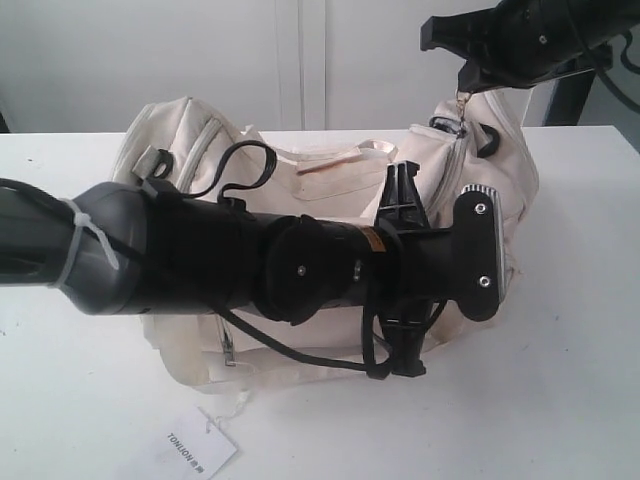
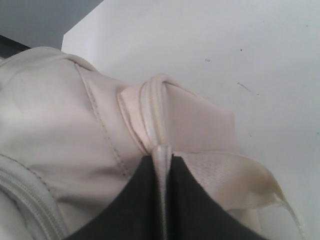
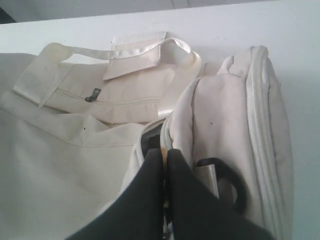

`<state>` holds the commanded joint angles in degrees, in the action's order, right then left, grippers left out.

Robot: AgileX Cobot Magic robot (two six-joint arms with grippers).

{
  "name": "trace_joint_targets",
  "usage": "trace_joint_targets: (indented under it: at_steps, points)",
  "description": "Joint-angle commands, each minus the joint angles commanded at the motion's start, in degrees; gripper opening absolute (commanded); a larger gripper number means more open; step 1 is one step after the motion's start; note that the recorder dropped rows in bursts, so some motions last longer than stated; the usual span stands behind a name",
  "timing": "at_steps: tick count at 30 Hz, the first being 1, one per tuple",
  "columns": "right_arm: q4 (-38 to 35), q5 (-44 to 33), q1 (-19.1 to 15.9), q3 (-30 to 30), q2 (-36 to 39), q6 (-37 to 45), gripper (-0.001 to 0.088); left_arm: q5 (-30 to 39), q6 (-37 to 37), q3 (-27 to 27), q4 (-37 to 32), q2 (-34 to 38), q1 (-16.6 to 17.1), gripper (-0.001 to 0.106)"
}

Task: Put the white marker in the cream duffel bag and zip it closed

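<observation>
The cream duffel bag (image 1: 500,170) lies on the white table. My right gripper (image 1: 464,78) hovers over the bag's far right end, shut on the gold zipper pull (image 1: 461,103). In the right wrist view, a sliver of gold shows between the right gripper's (image 3: 164,152) closed black fingers, beside a black end ring (image 3: 235,182). My left gripper (image 2: 162,154) is shut on a narrow cream fabric fold of the bag (image 2: 55,125). In the exterior view, the left arm (image 1: 300,265) stretches across the bag and covers its middle. The white marker is out of view.
A white "TONLION" tag (image 1: 200,450) lies on the table (image 1: 560,400) in front of the bag. Shiny webbing handles (image 3: 145,47) rest on the bag's top. A small dark side-pocket zipper pull (image 3: 93,94) shows on the bag. A white wall stands behind.
</observation>
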<state>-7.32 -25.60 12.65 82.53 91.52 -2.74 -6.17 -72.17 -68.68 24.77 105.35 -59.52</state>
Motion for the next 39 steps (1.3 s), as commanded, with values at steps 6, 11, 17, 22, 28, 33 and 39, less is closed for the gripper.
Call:
trace_joint_targets:
  at_steps: [6, 11, 17, 22, 28, 33, 39]
  points:
    - [0.1, 3.1, 0.0, 0.0, 0.2, 0.2, 0.0, 0.3, 0.0, 0.0, 0.0, 0.0, 0.0, 0.0]
    - [0.5, 5.1, 0.0, 0.0, 2.0, 1.7, 0.0, 0.5, 0.0, 0.0, -1.2, 0.0, 0.0, 0.0]
    - [0.5, 8.6, 0.0, 0.0, 4.0, 2.7, 0.0, 2.3, 0.0, 0.0, -3.0, 0.0, 0.0, 0.0]
    - [0.5, 11.0, 0.0, 0.0, 5.0, 2.7, 0.0, 2.3, 0.0, 0.0, -3.0, 0.0, 0.0, 0.0]
    - [0.5, 11.1, 0.0, 0.0, 6.1, 2.7, 0.0, 2.3, 0.0, 0.0, -3.0, 0.0, 0.0, 0.0]
    - [-0.2, 10.8, 0.0, 0.0, 7.4, 2.7, 0.0, 2.3, 0.0, 0.0, -3.0, 0.0, 0.0, 0.0]
    - [-6.3, 6.0, 0.0, 0.1, 7.1, 2.7, 0.0, 2.3, 0.0, 0.0, -3.0, 0.0, 0.0, 0.0]
